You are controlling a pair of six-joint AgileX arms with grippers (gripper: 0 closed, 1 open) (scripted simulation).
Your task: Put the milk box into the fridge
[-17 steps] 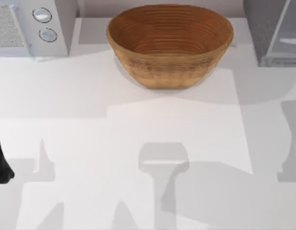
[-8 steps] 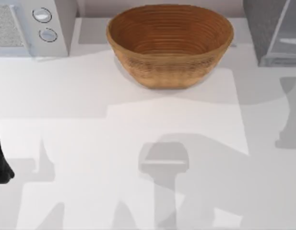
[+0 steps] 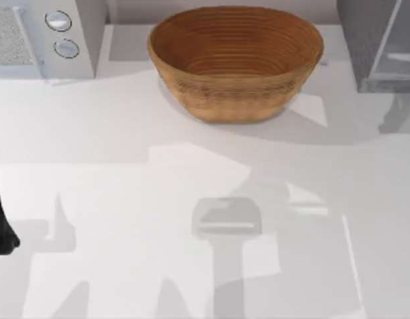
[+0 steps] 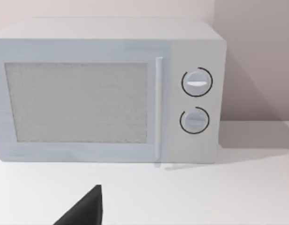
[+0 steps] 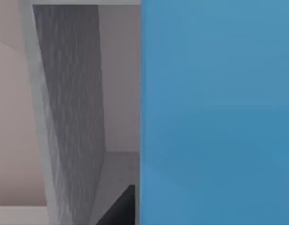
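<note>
Shadows on the table (image 3: 125, 133) had slid toward the far right corner since a second before, the right-hand one now lying just below the fridge (image 3: 377, 40). The milk box (image 5: 214, 112) sat hard against the right wrist camera, one flat sky-blue face beside the fridge's (image 5: 69, 117) speckled grey side, near it but apart. We judged the right gripper (image 5: 123, 206) clenched on the carton, a dark finger touching its edge.

Such a carton we judged light and fairly stiff, though its walls could dent under a hard squeeze and its smooth faces could slip. The broad sides at mid-body looked the safest hold. With neither gable nor green base in view, we could not tell which way it pointed or how its long axis lay.

Farther out stood the brown basket (image 3: 234, 63) at the back centre and the white microwave (image 4: 107, 89) at the back left. The left gripper (image 4: 83, 211) stayed parked at the table's left edge; we could not tell whether it was clenched or released.
</note>
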